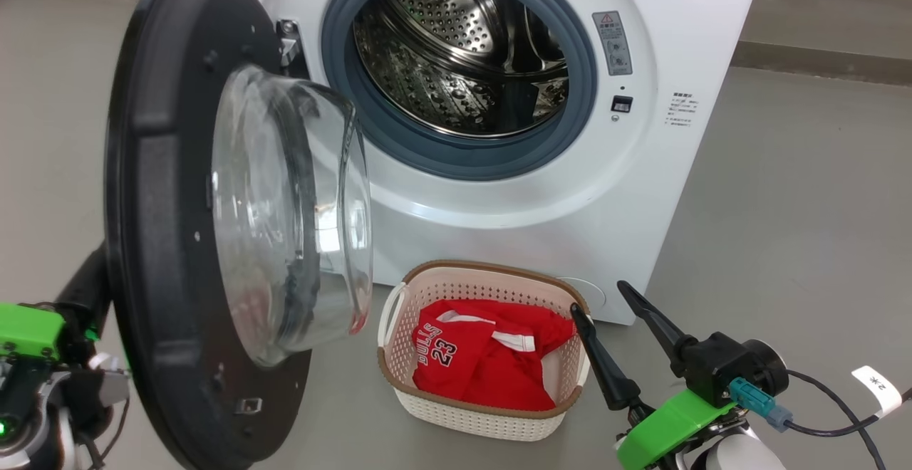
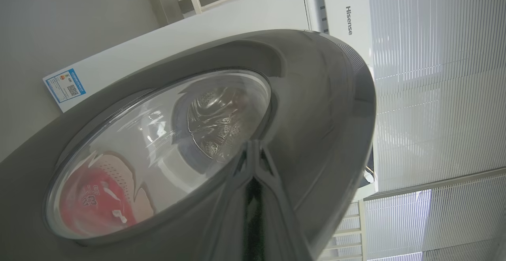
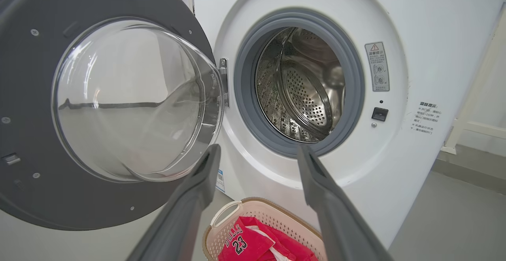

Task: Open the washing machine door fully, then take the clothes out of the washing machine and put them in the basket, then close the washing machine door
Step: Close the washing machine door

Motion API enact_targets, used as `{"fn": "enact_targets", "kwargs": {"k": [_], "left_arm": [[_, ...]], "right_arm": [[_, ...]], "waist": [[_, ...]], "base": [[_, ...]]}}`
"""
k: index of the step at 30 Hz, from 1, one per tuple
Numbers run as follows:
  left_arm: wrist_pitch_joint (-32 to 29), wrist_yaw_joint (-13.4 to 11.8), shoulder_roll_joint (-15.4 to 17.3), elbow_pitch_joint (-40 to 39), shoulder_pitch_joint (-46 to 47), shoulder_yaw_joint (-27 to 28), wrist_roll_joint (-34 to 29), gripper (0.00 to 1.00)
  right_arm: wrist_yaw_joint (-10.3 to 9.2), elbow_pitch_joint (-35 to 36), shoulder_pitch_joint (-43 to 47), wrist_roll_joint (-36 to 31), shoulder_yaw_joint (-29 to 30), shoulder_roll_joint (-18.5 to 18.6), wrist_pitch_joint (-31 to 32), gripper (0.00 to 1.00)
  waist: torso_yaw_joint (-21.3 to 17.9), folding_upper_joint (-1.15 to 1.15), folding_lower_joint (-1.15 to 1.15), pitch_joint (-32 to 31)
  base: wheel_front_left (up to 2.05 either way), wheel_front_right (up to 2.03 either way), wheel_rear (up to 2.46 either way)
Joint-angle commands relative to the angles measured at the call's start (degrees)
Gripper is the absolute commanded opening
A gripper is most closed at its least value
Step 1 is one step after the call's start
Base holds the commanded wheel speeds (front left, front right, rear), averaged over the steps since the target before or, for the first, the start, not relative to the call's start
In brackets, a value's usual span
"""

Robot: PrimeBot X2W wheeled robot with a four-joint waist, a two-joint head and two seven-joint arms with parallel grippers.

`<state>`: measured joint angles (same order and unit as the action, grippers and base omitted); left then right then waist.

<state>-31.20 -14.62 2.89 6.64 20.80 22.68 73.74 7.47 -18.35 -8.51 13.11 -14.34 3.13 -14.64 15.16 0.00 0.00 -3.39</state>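
Hidden, left: in the head view the left gripper's fingers pass behind the washing machine door at its 8 o'clock edge, so their tips are covered there.
Left gripper: the wrist view has it, with the fingers pressed together, nothing between them, and the tips up against the glossy outer rim, meeting their own reflection. Whether they actually touch is hard to tell.
Cut off: the door's lower rim runs out of the head view at 6 o'clock, and the top of the washing machine is cropped at 12.
Hard to read: the labels on the machine's front are too small.
Count: one door, one machine, one basket, one red garment as far as the folds show, two grippers.
Door: swung wide open, at 9 o'clock from the drum, with a black rim and the clear domed glass bulging toward the machine.
Drum: bare perforated steel ringed by a grey gasket.
Basket: on the floor at 6 o'clock below the drum mouth, cream with a brown rim.
Clothes: lying in the basket, bright red with white trim and "BULLS 23" facing up.
Right gripper: at 3 o'clock, just beside the basket, fingers spread wide and holding nothing.
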Motion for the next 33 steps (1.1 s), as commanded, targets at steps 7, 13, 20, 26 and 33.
{"fn": "enact_targets", "kwargs": {"k": [7, 13, 20, 26, 33], "left_arm": [[0.64, -1.34, 0.16, -4.79, -1.63, -1.59, 3.55, 0.0], [2.67, -1.71, 0.02, -5.99, -2.99, -3.92, 5.83, 0.0], [4.87, -2.05, 0.0, -7.57, -4.05, -7.21, 9.1, 0.0], [7.2, -2.16, -0.01, -8.99, -5.0, -10.04, 11.6, 0.0], [9.88, -1.36, -0.01, -9.71, -5.15, -13.26, 16.92, 0.0]], "right_arm": [[0.02, 1.38, -2.12, 0.41, -1.07, -0.24, -0.36, 1.0], [0.02, 1.49, -2.45, 0.27, -0.84, -0.22, -0.36, 1.0], [0.02, 1.42, -2.53, 0.09, -0.53, -0.05, -0.36, 1.0], [0.02, 1.44, -2.68, 0.16, -0.67, 0.01, -0.36, 1.0], [0.02, 1.53, -2.98, 0.25, -0.76, 0.49, -0.36, 1.0]], "waist": [[-1.34, 0.0, 0.0, 0.65], [-2.47, 0.0, 0.0, 1.06], [-3.58, 0.0, 0.0, 1.54], [-4.9, 0.0, 0.0, 2.05], [-6.45, 0.0, 0.0, 2.75]], "base": [[0.0, 0.0, 0.0], [0.0, 0.0, 0.0], [0.0, 0.0, 0.0], [0.0, 0.0, 0.0], [0.0, 0.0, 0.0]]}}
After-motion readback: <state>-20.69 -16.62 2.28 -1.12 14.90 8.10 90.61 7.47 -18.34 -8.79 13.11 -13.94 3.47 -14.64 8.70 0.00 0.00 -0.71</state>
